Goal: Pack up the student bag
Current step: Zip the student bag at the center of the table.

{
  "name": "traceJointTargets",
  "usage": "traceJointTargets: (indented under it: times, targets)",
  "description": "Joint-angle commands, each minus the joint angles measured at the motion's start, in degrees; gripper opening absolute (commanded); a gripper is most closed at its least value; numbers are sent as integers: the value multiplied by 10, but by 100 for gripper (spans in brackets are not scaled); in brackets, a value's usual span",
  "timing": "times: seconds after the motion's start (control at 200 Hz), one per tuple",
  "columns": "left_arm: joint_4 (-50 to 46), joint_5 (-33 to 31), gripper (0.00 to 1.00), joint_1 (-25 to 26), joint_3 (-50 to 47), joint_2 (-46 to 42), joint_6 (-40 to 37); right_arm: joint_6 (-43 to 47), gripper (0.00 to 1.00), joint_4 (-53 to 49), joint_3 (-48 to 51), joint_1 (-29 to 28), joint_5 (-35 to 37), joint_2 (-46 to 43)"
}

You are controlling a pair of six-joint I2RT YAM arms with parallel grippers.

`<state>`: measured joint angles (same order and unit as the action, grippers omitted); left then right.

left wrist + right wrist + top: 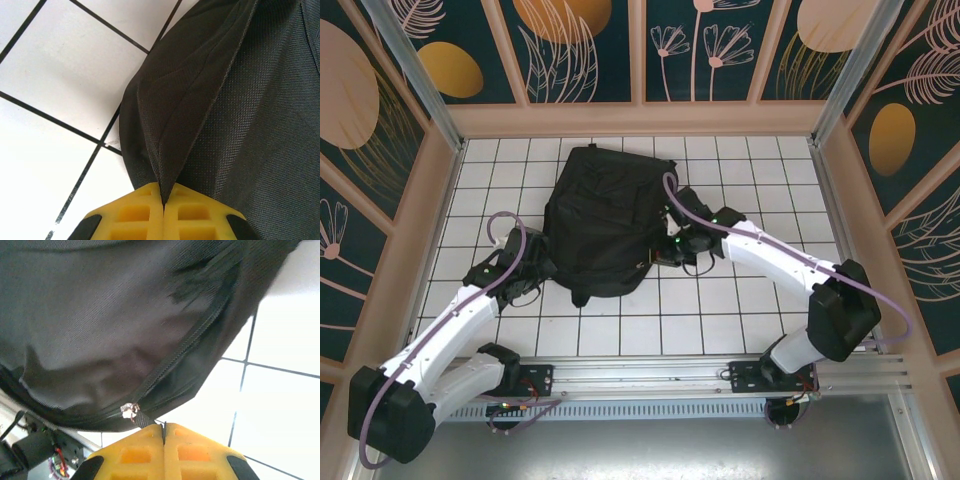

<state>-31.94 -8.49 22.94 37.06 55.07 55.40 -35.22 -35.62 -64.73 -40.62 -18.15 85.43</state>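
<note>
**Two Grippers Take Hold of Student Bag by Fabric and Zipper Tab**

The black student bag (605, 220) lies flat on the white-tiled tabletop (720, 310), in the upper middle of the overhead frame, with an arm reaching to each flank. At the bottom centre of the left wrist view, the left gripper (163, 196) is pinched tight on a raised fold of the bag's woven fabric. At the bottom of the right wrist view, the right gripper (164, 428) is closed on the short black pull tab (144, 418) below the metal slider (130, 410), from which the zipper (190, 345) runs toward the upper right.

The step in hand appears to be opening the bag. It would go best with the left gripper holding the cloth taut as an anchor while the right draws the tab along the zipper's line, not away from it. The tab is thin and could slip out, and the soft bag could slide on the tiles.
</note>
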Motion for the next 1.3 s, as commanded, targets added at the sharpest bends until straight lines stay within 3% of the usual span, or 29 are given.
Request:
traceJointTargets:
  times: [0.0, 0.09, 0.165, 0.21, 0.28, 0.38, 0.535, 0.761, 1.046, 1.296]
  targets:
    - [-38, -73, 0, -5, 11, -16, -21, 36, 0, -42, -3, 22, 40, -16]
    - [-49, -71, 0, -5, 26, -17, -24, 22, 0, -25, -7, 19, 10, -20]
    - [-61, -47, 30, -5, 46, -14, -24, -2, 0, -6, -11, 3, -13, -23]
    - [-70, -29, 42, -5, 58, -11, -23, -18, 0, 1, -18, -16, -16, -22]
    - [-92, -11, 53, -5, 80, -9, -21, -40, 0, 10, -33, -52, -20, -15]
    - [-130, 6, 61, -5, 105, -17, -18, -75, 0, 26, -51, -100, -13, 0]
    - [-170, 89, 64, -5, 109, -51, 31, -126, 0, 74, -57, -145, -22, 30]
    - [-174, 191, 67, -4, 50, -122, 179, -156, 0, 126, -95, -186, -28, 81]
    - [-216, 188, 70, -1, 46, -148, 249, -174, 0, 148, -166, -204, -11, 134]
    - [-154, 206, 68, 3, -16, -123, 257, -170, 0, 149, -209, -233, -12, 177]
